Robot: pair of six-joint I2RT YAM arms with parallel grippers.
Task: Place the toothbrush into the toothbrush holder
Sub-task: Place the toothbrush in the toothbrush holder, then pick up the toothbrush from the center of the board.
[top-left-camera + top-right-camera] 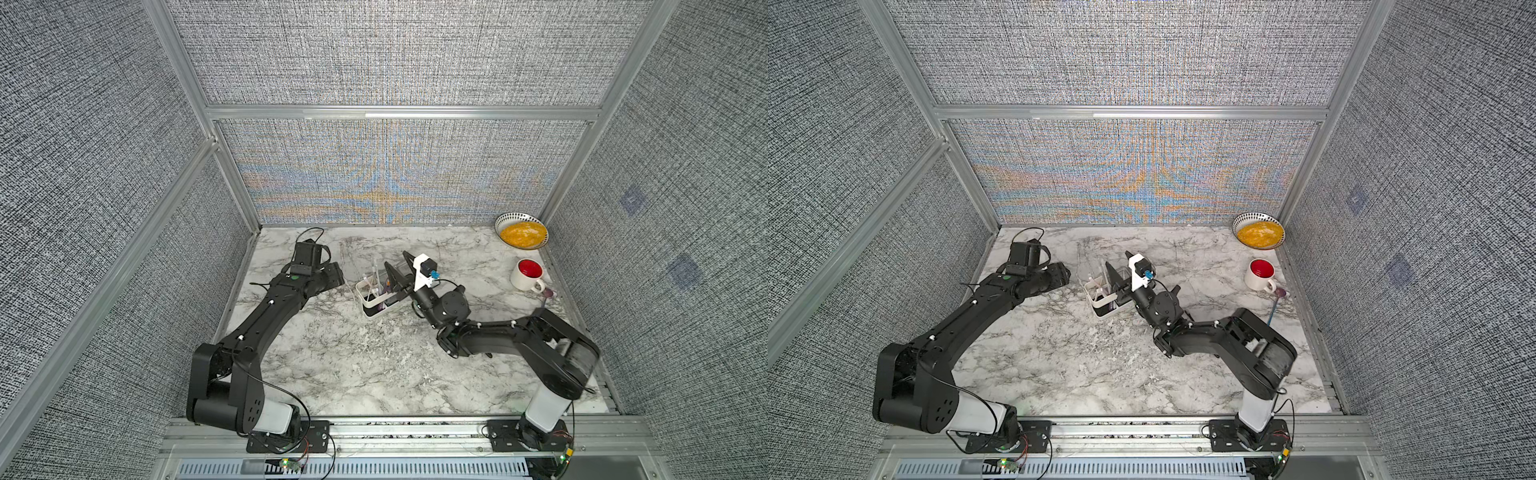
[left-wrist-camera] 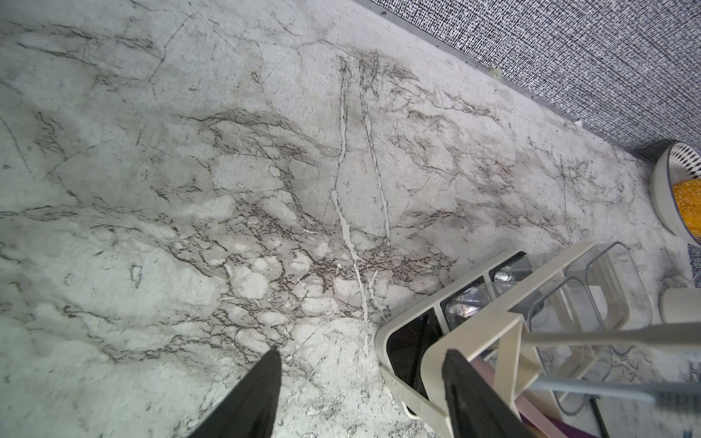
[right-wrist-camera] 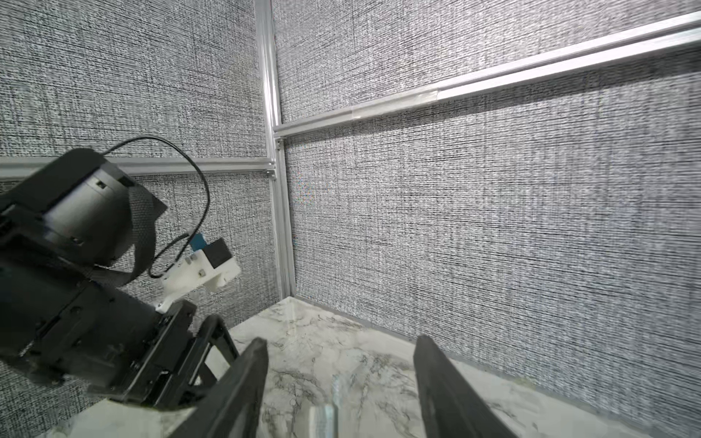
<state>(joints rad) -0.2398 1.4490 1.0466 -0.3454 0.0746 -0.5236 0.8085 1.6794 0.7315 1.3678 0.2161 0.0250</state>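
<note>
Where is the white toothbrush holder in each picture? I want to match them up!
In a top view: the toothbrush holder is near the middle, a little low.
In a top view: just left of the middle, a little low.
Left wrist: close up, with the bowl beyond it.
Right wrist: I cannot make it out.
Shared landmark: the bowl of yellow stuff, in every view but the right wrist.

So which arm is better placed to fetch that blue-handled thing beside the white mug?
Right: the blue-handled thing lies on that arm's side; the left gripper sits beyond the toothbrush holder, farther off.
</note>
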